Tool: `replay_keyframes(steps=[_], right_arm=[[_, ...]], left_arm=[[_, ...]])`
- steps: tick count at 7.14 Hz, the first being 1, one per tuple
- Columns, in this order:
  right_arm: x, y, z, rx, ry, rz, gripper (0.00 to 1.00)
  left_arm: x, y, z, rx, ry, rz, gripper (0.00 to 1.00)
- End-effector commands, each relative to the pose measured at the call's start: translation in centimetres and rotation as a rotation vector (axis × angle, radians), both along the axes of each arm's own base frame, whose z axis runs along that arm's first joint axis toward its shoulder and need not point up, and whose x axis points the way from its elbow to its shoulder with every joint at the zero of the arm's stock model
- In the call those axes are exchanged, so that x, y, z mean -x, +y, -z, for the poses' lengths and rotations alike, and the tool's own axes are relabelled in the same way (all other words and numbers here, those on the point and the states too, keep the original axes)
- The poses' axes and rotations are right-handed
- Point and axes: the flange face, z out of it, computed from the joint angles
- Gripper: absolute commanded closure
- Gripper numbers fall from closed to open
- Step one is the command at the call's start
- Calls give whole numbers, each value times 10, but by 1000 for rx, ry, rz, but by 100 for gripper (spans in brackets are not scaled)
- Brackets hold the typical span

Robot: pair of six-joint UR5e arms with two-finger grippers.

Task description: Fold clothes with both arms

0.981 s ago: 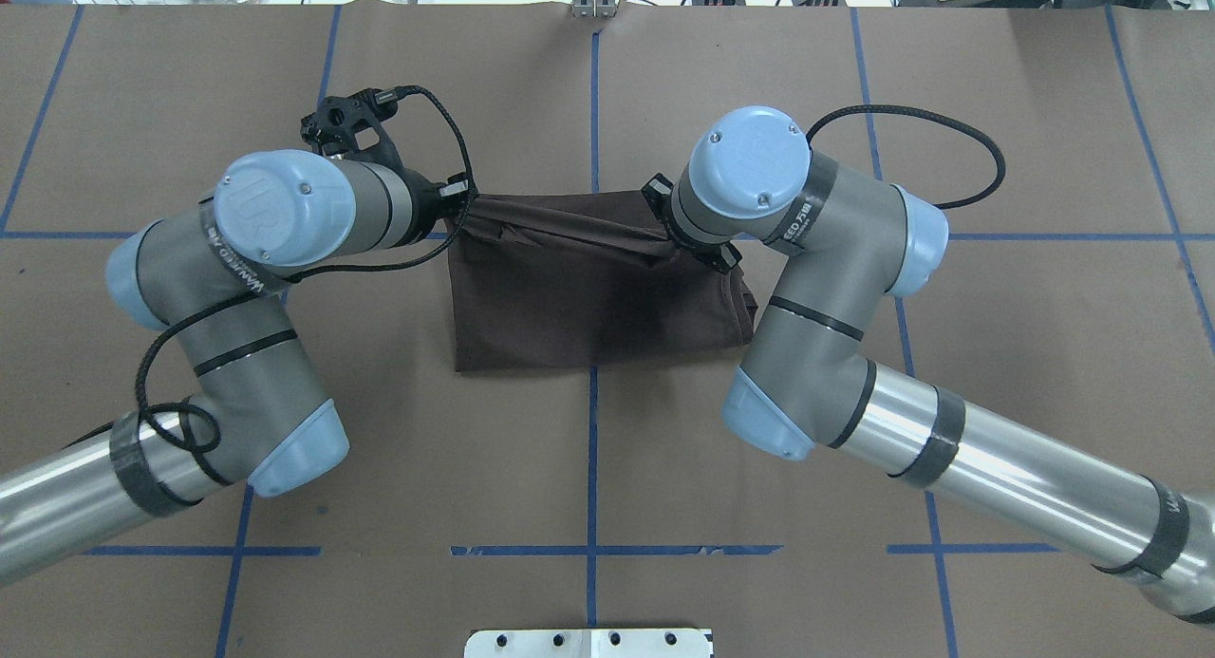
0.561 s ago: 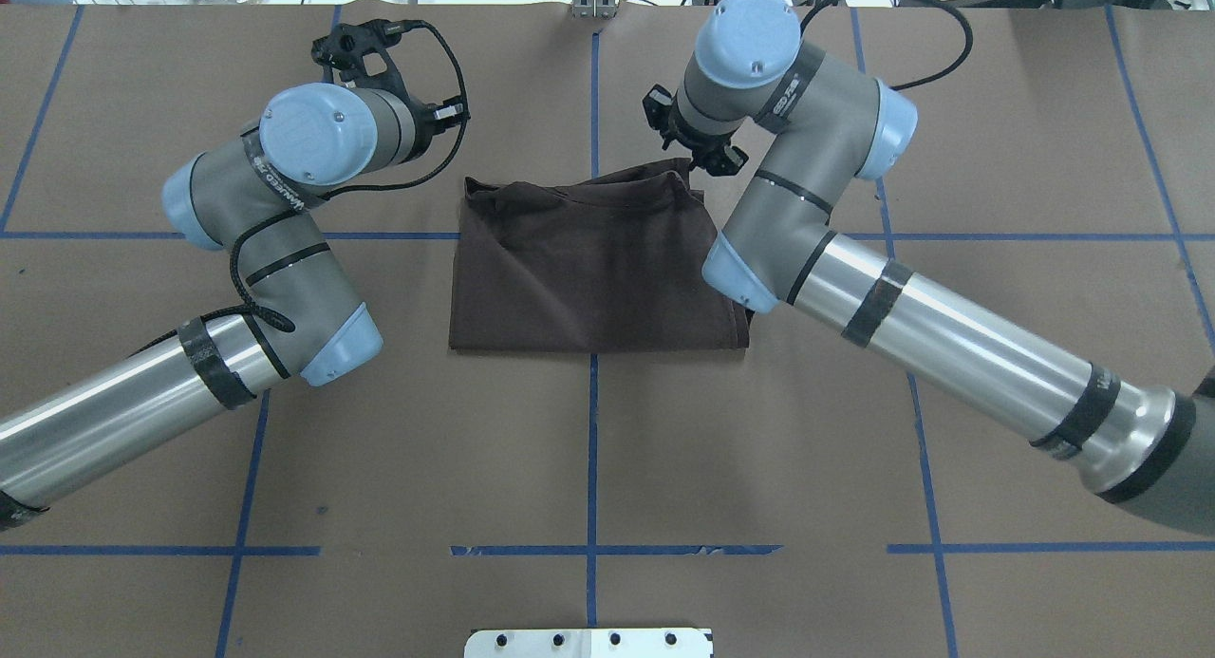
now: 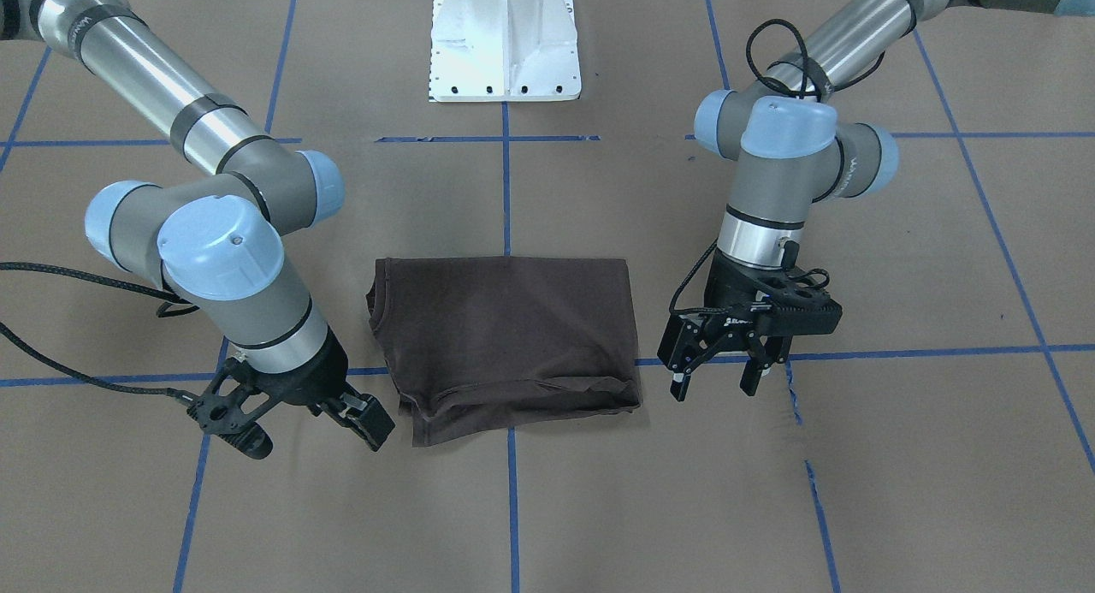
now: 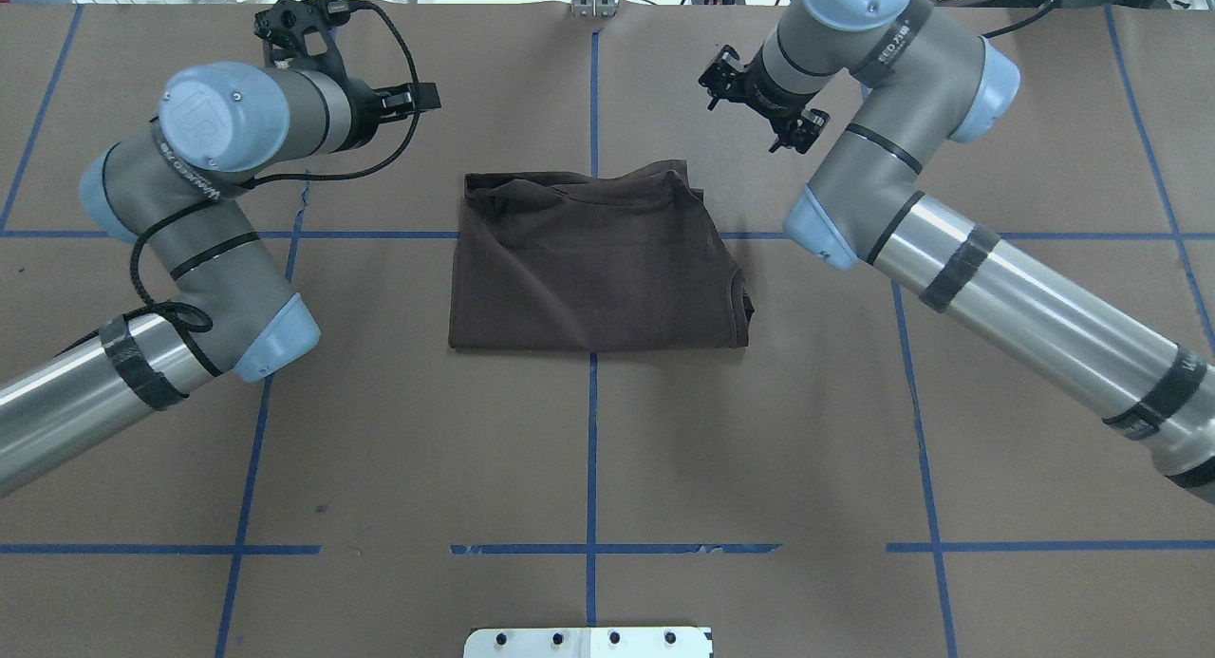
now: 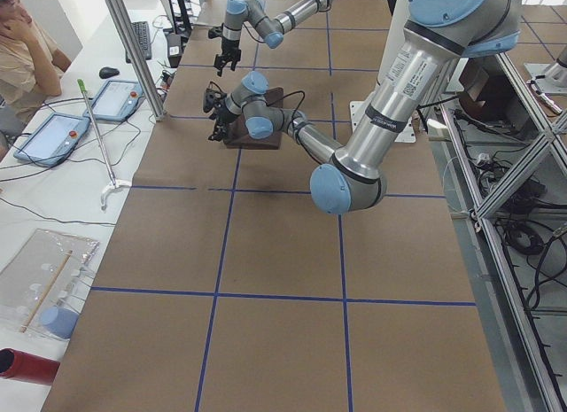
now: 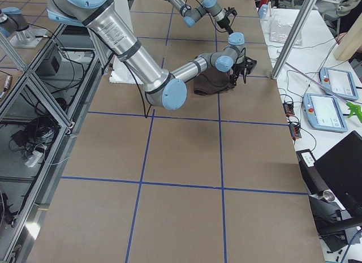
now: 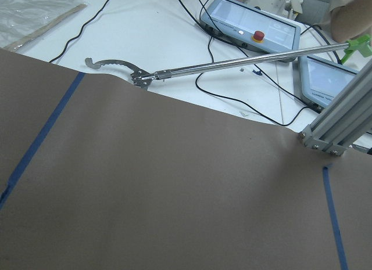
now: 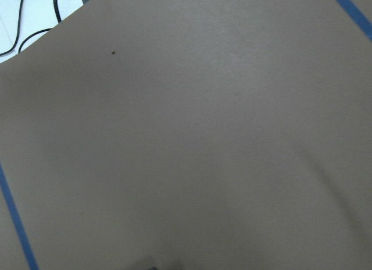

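The dark brown T-shirt (image 3: 505,336) lies folded into a flat rectangle at the middle of the brown paper, and it also shows in the overhead view (image 4: 593,269). Its far edge is slightly rumpled. My left gripper (image 3: 717,381) is open and empty. It is tilted, well above the table, a short way off the shirt's side. My right gripper (image 3: 312,430) is open and empty, tilted, and close to the shirt's other far corner without touching it. Both wrist views show bare paper and some of what lies beyond it.
The white pedestal base (image 3: 505,45) stands at the table's near edge. Blue tape lines (image 4: 592,449) cross the paper. Beyond the far edge lie a metal reacher tool (image 7: 232,64) and teach pendants (image 7: 250,26). A seated person (image 5: 22,40) is at that side.
Both grippers held the shirt's lifted edge a second ago. They carried it to the far side, let it go, opened and drew apart outward. The shirt now lies flat.
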Motion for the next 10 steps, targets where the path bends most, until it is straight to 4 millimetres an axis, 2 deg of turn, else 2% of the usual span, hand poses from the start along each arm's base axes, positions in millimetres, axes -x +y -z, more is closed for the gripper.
replay_keyframes(steps=[1, 2, 3, 5, 6, 7, 8, 9, 10], right_arm=[[-52, 24, -46, -28, 20, 10, 0], [-84, 41, -67, -81, 45, 52, 0], [-135, 56, -101, -152, 79, 141, 0], [-275, 68, -174, -248, 111, 261, 0], [-337, 76, -211, -308, 136, 322, 0], [-381, 84, -236, -329, 185, 381, 0], [-417, 92, -250, -340, 182, 454, 0], [-441, 108, -265, -360, 191, 538, 0], [-449, 134, -295, -307, 189, 565, 0]], left_arm=[[29, 18, -8, -8, 7, -96, 0], [80, 40, -44, -32, -23, -265, 0], [154, 54, -71, -116, -88, -349, 0], [288, 56, -140, -207, -237, -420, 0], [349, 60, -174, -241, -329, -421, 0], [400, 63, -196, -198, -386, -397, 0], [436, 63, -225, -115, -388, -460, 0], [433, 77, -241, 52, -229, -548, 0], [432, 103, -291, 198, -149, -587, 0]])
